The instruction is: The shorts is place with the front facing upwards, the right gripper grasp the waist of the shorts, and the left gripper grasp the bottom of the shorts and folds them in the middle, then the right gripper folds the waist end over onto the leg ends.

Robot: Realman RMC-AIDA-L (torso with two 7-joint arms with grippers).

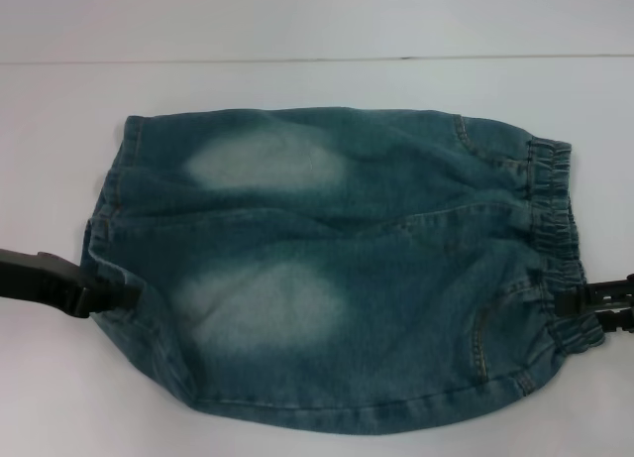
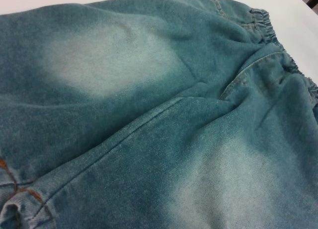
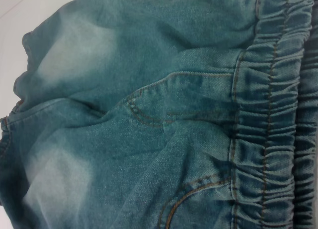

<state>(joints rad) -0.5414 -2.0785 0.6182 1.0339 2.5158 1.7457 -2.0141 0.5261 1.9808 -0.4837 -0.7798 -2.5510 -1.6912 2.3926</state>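
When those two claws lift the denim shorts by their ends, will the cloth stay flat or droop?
Probably droop: the shorts already lie in soft creases across the middle, so the span between the left gripper and right gripper would likely sag. The denim looks fairly thick, so folds may be rounded. The puckered waist should stretch somewhat when pulled.

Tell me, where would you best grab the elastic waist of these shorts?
Probably at the puckered waist band, coming from the robot's right, where its edge faces outward. The right tool sits at its near part; the ruffles give bulk to pinch.
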